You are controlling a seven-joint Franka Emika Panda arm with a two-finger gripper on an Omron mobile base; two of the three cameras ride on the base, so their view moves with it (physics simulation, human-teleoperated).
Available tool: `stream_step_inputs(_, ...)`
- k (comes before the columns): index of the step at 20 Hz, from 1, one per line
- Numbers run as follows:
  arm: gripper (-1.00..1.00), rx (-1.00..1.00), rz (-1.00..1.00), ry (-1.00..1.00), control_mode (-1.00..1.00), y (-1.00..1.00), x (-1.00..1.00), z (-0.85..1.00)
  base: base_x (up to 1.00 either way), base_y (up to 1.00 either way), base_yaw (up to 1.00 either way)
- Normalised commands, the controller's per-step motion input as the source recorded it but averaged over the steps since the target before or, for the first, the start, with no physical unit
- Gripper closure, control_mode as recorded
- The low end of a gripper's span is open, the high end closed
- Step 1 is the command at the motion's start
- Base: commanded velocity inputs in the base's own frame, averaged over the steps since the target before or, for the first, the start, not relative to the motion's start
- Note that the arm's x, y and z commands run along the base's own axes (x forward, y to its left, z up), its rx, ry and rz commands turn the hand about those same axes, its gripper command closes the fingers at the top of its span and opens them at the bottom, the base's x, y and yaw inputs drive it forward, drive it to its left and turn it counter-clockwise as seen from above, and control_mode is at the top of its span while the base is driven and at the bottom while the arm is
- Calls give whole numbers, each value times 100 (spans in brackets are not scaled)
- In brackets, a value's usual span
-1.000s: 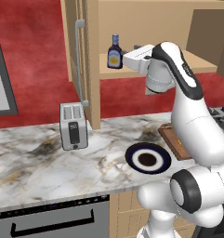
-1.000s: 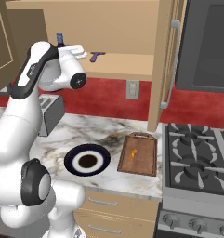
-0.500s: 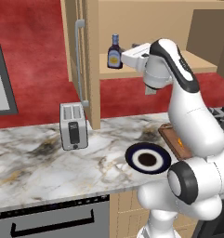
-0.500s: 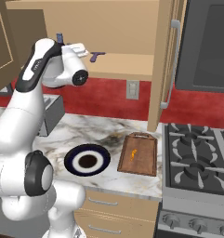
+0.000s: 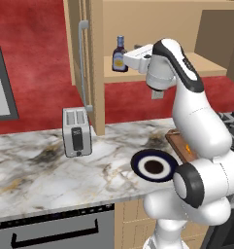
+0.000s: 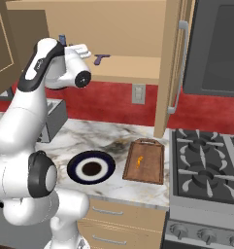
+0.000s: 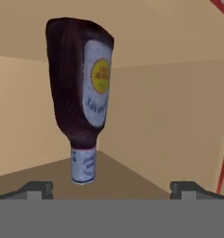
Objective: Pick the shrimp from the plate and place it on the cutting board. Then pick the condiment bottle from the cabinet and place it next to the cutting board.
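Note:
The condiment bottle [image 5: 119,54], dark brown with a blue cap and a yellow-and-white label, stands on the shelf of the open tan cabinet [image 5: 152,19]. My gripper [image 5: 126,58] is raised to shelf height just right of the bottle, open and holding nothing. In the hand view the bottle [image 7: 83,93] looms close and appears upside down, above the gap between my spread fingertips [image 7: 36,188]. The orange shrimp [image 6: 139,160] lies on the reddish cutting board [image 6: 152,170]. The navy-rimmed plate [image 6: 91,168] sits left of the board with a bare centre.
A purple utensil [image 6: 101,58] lies on the same shelf, farther right. The cabinet door with its grey bar handle [image 5: 82,63] hangs open left of the bottle. A silver toaster [image 5: 75,131] stands on the marble counter; a stove [image 6: 206,170] adjoins the board.
My hand has crept a little up and left, closer to the bottle. The jaws have stayed wide. Nothing on the counter has moved.

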Motion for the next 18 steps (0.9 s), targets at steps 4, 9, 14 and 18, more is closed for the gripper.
stream_step_inputs(4, -100, 0, 0, 0, -100, 10, 9, 0, 0, 0, 0)
stream_step_inputs(9, -100, 0, 0, 0, -100, 2, 14, 0, 0, 0, 0)
stream_step_inputs(14, -100, 0, 0, 0, -100, 0, 16, 0, 0, 0, 0)
stream_step_inputs(18, -100, 0, 0, 0, -100, 0, 15, 0, 0, 0, 0)
